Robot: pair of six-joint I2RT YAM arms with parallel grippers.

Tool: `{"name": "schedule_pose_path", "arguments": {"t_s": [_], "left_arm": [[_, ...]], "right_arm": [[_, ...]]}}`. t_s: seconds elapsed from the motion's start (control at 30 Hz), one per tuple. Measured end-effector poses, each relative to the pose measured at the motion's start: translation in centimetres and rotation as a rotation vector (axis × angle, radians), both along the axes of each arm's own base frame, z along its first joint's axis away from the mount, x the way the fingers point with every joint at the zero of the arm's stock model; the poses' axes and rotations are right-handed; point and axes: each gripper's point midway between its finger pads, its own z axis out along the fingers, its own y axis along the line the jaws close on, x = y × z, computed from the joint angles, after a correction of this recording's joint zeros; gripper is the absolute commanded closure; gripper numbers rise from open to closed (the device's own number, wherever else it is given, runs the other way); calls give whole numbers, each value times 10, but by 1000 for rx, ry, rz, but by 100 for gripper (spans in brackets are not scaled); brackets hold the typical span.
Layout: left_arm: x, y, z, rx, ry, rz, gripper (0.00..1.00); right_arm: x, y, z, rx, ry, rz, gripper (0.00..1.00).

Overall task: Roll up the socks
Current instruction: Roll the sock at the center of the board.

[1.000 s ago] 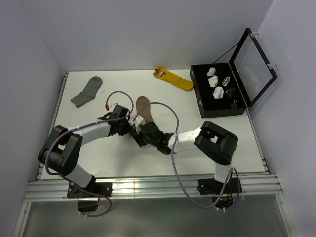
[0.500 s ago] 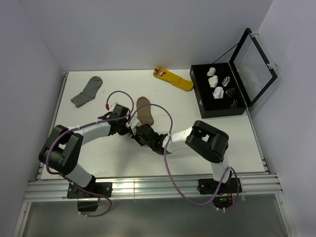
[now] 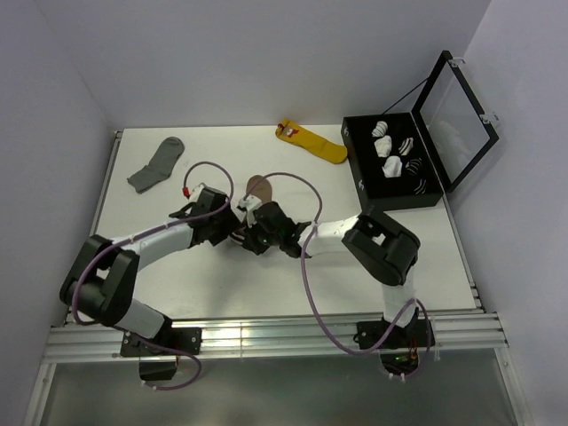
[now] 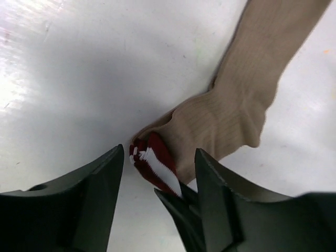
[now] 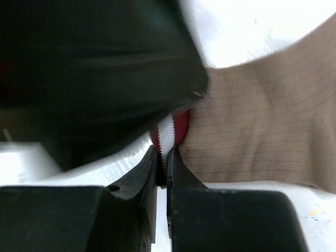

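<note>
sock [image 4: 231, 118] cuff pinched in right gripper [image 5: 166, 153], between parted jaws of left gripper [image 4: 160, 153].

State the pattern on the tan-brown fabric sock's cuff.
The tan-brown sock's cuff is dark red with white stripes, clearest in the left wrist view.

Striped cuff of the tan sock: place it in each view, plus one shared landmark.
Top external: partly visible mid-table, between the two grippers.
Left wrist: cuff lower centre, between open jaws.
Right wrist: cuff centre, pinched in shut jaws.
Landmark: the tan sock's ribbed body.
</note>
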Motion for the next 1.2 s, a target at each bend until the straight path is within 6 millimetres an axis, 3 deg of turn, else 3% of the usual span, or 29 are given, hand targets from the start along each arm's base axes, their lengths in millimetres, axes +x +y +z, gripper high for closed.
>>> {"name": "schedule_pose_path", "arguments": {"t_s": [0.1,0.3,0.63,0.83,1.2], "left_arm": [[-4,8,11,-28,-38,40,30],[-15,19,22,-103,-121,96,30],[-17,3,14,-184,-144,62,33],[-21,-4,-6,-172,-93,41,36],[-12,-15,-9,-191,-94,40,49]], "right_arm": [[1,-5,2,82,149,-5,100],[4,-11,0,271,452,-32,100],[-2,-15,-2,558,845,-73,100],[-1,-19,2,603,938,-105,100],[-1,-20,-1,585,976,-127,100]]}}
